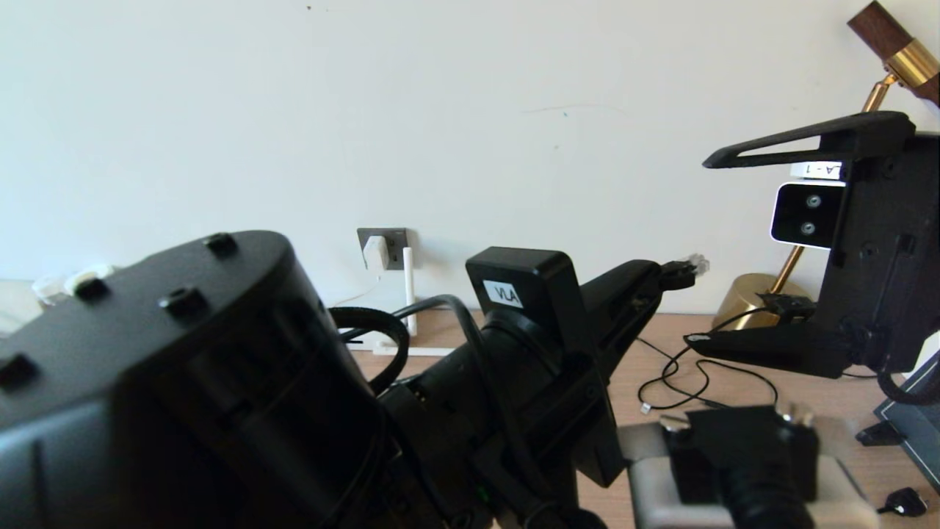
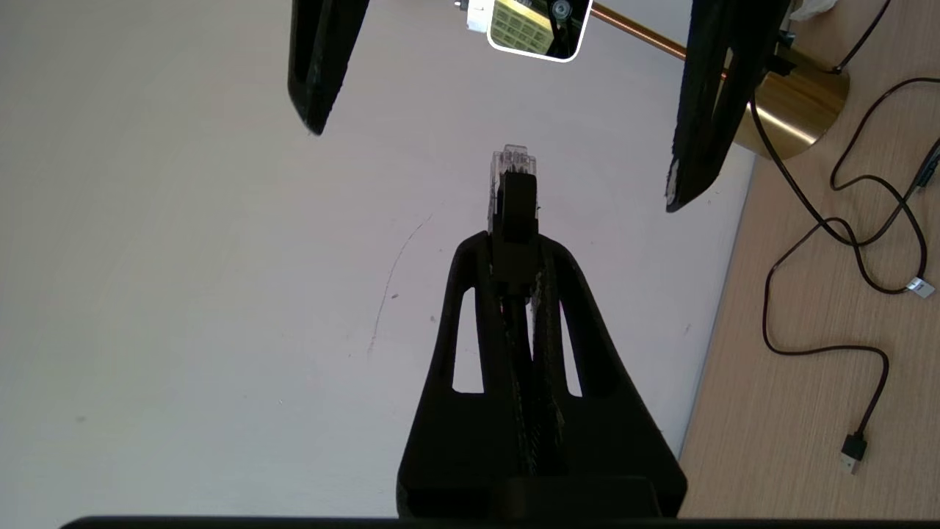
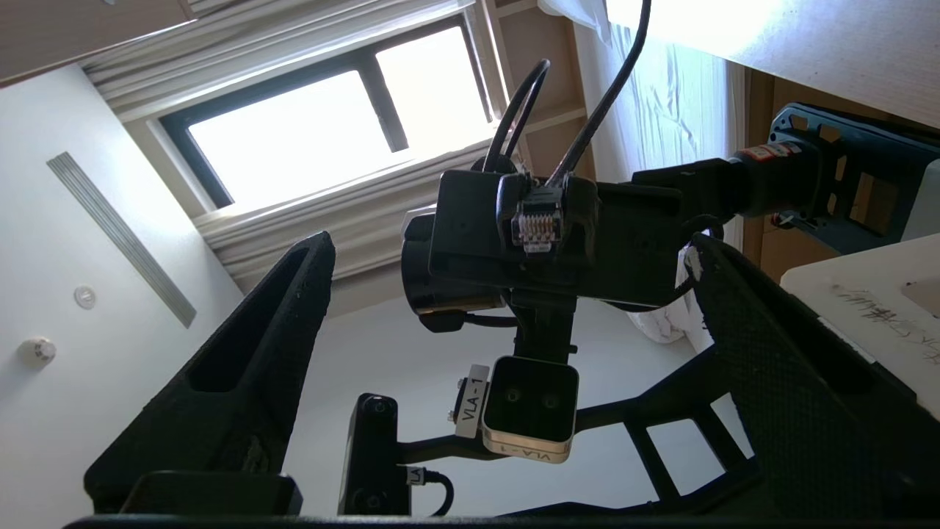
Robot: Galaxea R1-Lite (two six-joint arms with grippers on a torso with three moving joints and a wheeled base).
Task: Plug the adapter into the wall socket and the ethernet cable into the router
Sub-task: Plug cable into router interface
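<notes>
One half done: the adapter (image 1: pixel 375 252) sits in the socket (image 1: pixel 383 248); the cable (image 1: pixel 679 272) remains.
Left gripper (image 1: pixel 664 278) is clenched on the cable's boot, clear tip aimed at the right gripper (image 1: pixel 703 250), whose fingers are spread wide around open air (a handover, probably). Next the tip must pass between them. Router partly seen behind the left arm; wall close behind, desk (image 1: pixel 734 382) free below.

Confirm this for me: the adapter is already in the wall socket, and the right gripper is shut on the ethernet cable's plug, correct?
Not quite. The left gripper is shut on the ethernet cable, as the left wrist view shows; the right gripper is open. The adapter is indeed in the wall socket.
</notes>
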